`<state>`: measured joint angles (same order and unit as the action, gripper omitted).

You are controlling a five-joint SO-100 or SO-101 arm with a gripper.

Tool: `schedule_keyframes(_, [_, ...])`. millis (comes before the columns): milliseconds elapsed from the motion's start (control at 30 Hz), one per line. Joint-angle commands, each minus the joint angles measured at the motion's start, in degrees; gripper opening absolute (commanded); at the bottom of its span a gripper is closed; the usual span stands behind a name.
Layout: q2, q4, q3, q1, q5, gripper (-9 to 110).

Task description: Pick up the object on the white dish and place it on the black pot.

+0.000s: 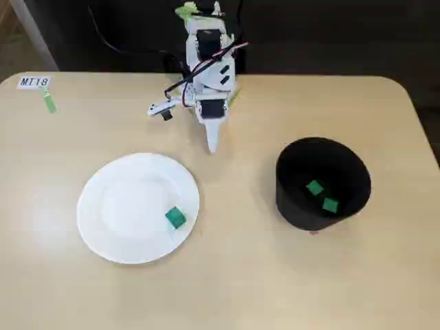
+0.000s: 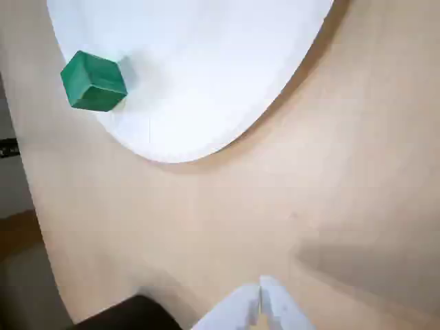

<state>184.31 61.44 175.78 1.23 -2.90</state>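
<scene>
A small green cube [image 1: 175, 217] lies on the white paper plate [image 1: 117, 206], near its right rim in the fixed view. In the wrist view the cube [image 2: 94, 82] sits at the upper left on the plate [image 2: 206, 62]. The black pot [image 1: 295, 199] stands to the right and holds two other green cubes [image 1: 314, 187] [image 1: 330, 205]. My gripper [image 1: 212, 144] hangs above the table behind the plate's right side, fingers together and empty; its tips show at the bottom of the wrist view [image 2: 260, 302].
A white label reading MT18 [image 1: 34, 82] with a green strip [image 1: 49, 103] lies at the table's far left. Dark cables run behind the arm's base [image 1: 206, 41]. The pot's edge shows at the bottom left of the wrist view [image 2: 124, 316].
</scene>
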Motion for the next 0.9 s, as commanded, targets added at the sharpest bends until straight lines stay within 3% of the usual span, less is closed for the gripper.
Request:
schedule_keyframes(0, [6.5, -0.3, -3.0, 1.6, 3.3, 0])
schedule_keyframes(500, [6.0, -1.2, -7.5, 4.9, 2.5, 0])
schedule_keyframes(867, [-36.3, 2.9, -48.7, 6.9, 4.8, 0])
